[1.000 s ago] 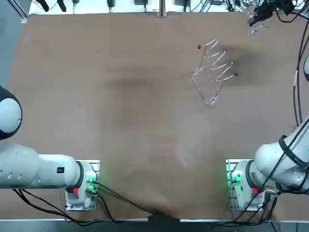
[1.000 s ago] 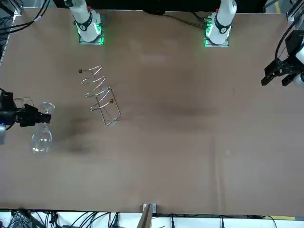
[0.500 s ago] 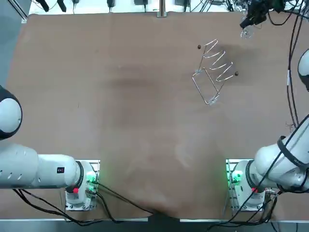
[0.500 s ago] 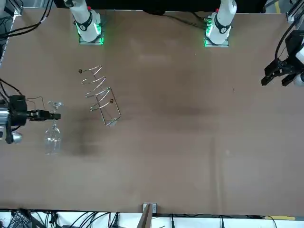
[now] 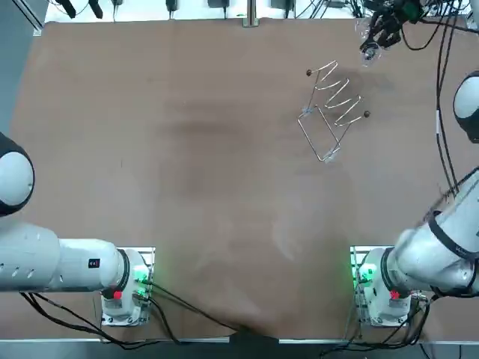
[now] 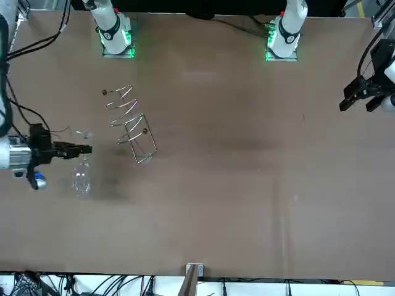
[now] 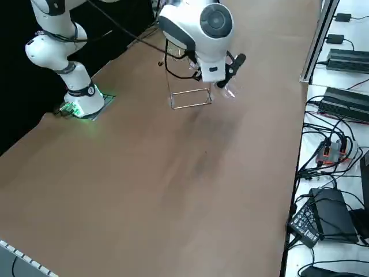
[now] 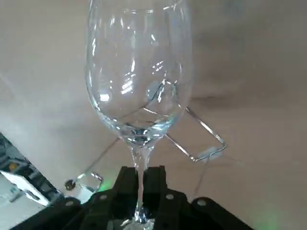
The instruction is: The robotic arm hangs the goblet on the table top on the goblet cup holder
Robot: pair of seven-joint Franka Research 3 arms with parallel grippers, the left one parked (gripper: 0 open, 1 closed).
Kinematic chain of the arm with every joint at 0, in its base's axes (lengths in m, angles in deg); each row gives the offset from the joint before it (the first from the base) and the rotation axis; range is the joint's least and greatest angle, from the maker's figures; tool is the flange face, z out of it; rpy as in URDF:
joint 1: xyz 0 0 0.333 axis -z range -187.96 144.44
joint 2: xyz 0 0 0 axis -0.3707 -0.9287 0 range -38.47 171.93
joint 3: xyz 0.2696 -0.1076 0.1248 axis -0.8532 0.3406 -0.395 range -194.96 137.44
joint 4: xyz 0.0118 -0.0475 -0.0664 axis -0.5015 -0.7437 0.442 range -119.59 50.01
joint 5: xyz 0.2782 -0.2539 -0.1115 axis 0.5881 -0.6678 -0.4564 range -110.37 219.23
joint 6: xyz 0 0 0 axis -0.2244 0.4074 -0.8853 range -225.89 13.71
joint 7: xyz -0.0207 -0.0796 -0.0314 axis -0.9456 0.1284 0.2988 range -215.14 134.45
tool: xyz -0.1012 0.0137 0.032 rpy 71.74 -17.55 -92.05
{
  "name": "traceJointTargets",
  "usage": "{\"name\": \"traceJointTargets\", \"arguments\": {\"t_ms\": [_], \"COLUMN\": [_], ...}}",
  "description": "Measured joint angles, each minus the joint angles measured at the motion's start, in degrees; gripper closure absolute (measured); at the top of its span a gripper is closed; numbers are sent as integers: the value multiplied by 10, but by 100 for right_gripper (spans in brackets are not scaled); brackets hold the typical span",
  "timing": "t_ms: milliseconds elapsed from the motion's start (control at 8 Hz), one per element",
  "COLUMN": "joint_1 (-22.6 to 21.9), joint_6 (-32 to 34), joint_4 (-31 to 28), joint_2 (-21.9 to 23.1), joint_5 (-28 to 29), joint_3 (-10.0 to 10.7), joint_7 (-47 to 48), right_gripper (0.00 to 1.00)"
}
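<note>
Right gripper (image 8: 141, 175) is seen clamped on the stem of the goblet (image 8: 139, 72), whose bowl is carried out ahead of it. Compared with half a second ago, both are found shifted closer to the wire cup holder (image 8: 204, 136), which is now seen just beyond the bowl and apart from it. The goblet appears to be held clear of the table (image 8: 249, 57), though its height cannot be judged surely.

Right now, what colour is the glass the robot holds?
Clear, colourless goblet, stem in the right pincer; wrist view shows best.
</note>
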Motion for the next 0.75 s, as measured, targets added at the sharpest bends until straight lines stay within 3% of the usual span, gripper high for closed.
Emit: {"name": "traceJointTargets", "arguments": {"t_ms": [750], "joint_1": [-38], "joint_6": [2], "joint_4": [0], "joint_2": [-1], "joint_5": [1], "joint_3": [-1], "joint_7": [233], "right_gripper": [90]}}
